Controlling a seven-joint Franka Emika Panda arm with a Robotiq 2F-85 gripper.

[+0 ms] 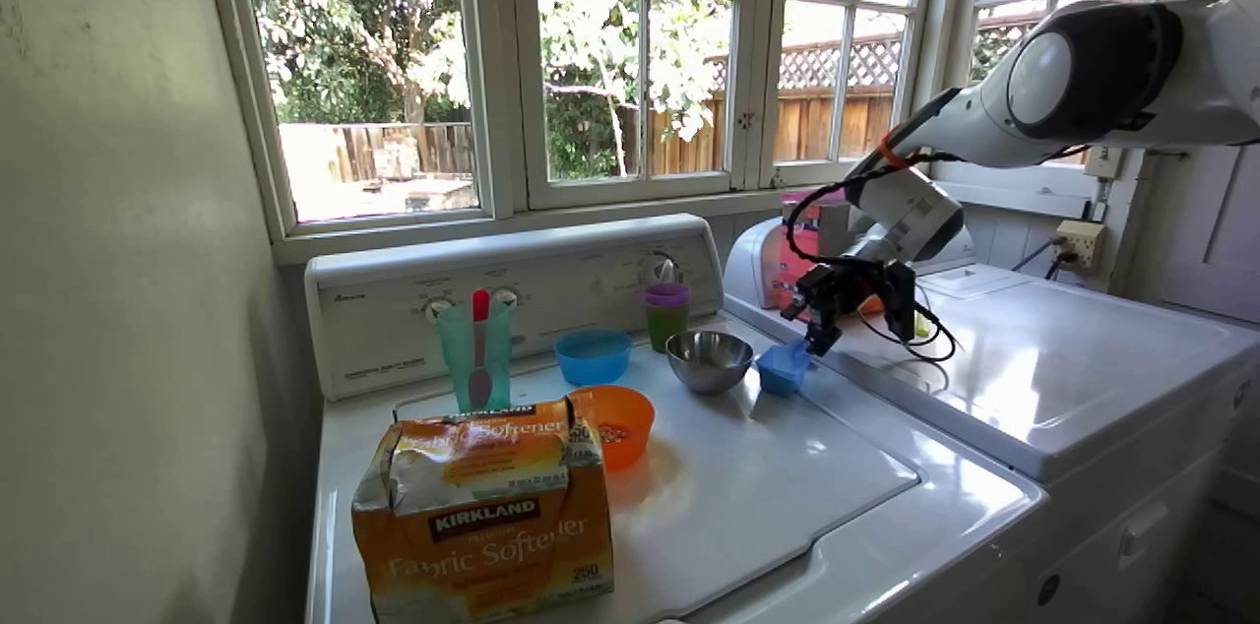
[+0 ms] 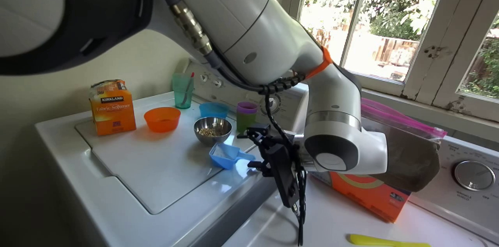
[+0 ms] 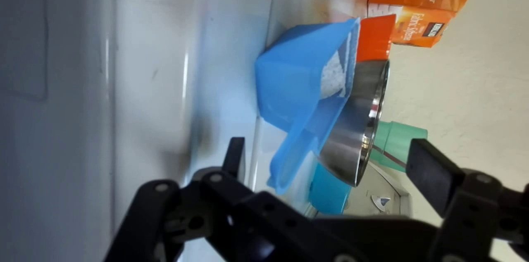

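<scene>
My gripper (image 2: pixel 247 150) stands open above the seam side of the white washer top, its fingers (image 3: pixel 434 171) wide apart in the wrist view. Nearest to it is a blue scoop (image 3: pixel 297 76) holding white powder (image 3: pixel 332 76). The scoop's handle (image 3: pixel 289 163) points toward the gripper and shows between the fingers, closer to the left-hand one; neither finger appears to touch it. Beside the scoop sits a shiny metal bowl (image 1: pixel 709 370), with grainy bits inside it in an exterior view (image 2: pixel 210 132). In both exterior views the scoop rests on the washer lid.
Behind the metal bowl are a blue bowl (image 1: pixel 593 358) and a green cup with a purple one (image 1: pixel 667 317). An orange bowl (image 2: pixel 161 120), a teal cup (image 2: pixel 182 91) and a fabric softener box (image 2: pixel 113 112) stand farther off. The dryer holds an orange box (image 2: pixel 370 192) and a yellow utensil (image 2: pixel 386 241).
</scene>
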